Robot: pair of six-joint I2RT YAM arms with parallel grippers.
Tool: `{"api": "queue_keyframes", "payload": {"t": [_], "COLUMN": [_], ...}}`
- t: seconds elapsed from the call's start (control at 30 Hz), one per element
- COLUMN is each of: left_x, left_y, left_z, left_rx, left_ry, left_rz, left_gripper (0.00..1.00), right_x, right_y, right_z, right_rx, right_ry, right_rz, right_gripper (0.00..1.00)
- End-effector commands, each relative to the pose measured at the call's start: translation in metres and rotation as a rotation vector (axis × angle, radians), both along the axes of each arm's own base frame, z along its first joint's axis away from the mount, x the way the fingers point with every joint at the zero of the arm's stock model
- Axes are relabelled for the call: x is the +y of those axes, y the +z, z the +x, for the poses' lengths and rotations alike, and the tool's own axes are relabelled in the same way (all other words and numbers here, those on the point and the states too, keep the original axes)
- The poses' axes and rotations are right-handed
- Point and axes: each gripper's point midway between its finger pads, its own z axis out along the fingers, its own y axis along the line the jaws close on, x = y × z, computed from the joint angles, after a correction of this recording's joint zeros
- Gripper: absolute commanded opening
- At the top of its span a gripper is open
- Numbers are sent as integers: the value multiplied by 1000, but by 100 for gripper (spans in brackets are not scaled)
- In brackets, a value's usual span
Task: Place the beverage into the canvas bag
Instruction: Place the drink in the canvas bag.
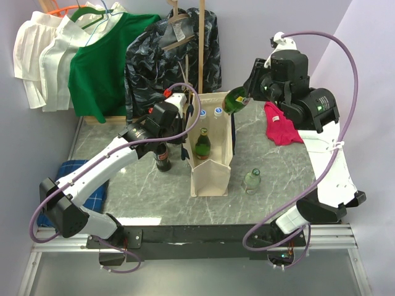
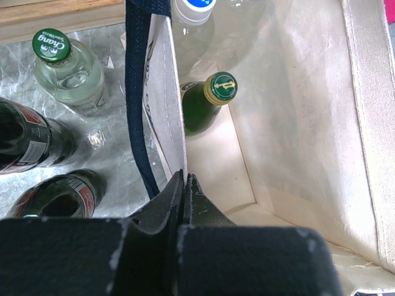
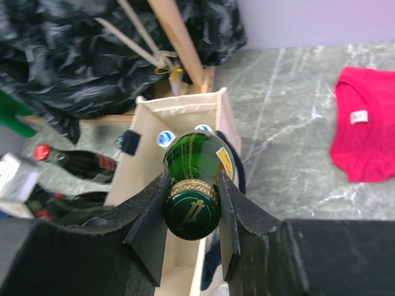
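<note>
The cream canvas bag (image 1: pixel 210 179) stands open in the middle of the table, navy handles hanging at its sides. My right gripper (image 1: pixel 244 94) is shut on the neck of a green beverage bottle (image 1: pixel 234 100), held tilted above the bag's far right rim. In the right wrist view the bottle (image 3: pixel 199 161) sits between the fingers (image 3: pixel 151 206), over the bag (image 3: pixel 179 103). My left gripper (image 2: pixel 184 180) is shut on the bag's left wall (image 2: pixel 165 105). Inside the bag stand a green bottle with a gold cap (image 2: pixel 220 87) and two white-capped bottles (image 2: pixel 192 9).
Left of the bag stand two dark cola bottles (image 1: pixel 163 157) and a clear bottle with a green cap (image 2: pixel 66 68). Another clear bottle (image 1: pixel 252 180) stands right of the bag. A red cloth (image 1: pixel 281 123) lies at the right, a blue cloth (image 1: pixel 74 179) at the left. Hung garments (image 1: pixel 99 55) line the back.
</note>
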Motion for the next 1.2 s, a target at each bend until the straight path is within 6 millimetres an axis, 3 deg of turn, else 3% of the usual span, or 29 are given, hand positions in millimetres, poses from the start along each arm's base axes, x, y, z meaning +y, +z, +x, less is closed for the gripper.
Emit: {"api": "queue_keyframes", "payload": {"t": [0.0,0.2,0.47,0.73,1.17], "left_x": [-14,-14,-14,-16,-17], "left_y": [38,38,38,39,41], "left_z": [7,7,8,8,9], "left_rx": [-80,-80,-80,-79,-81], "left_ry": [-22,-16,-12,-15,-15], "left_rz": [-100,-96,-94,-93,-90], "left_gripper": [1,1,1,1,1], "right_x": [17,33,37,42,27], "right_y": [71,51,27,-12,-42], "right_z": [-5,2,10,18,25], "right_rx": [-223,-166,-106,-10,64], "right_ry": [35,49,27,19,-63], "right_rz": [127,101,68,3,-101], "right_gripper": [0,0,0,0,0]}}
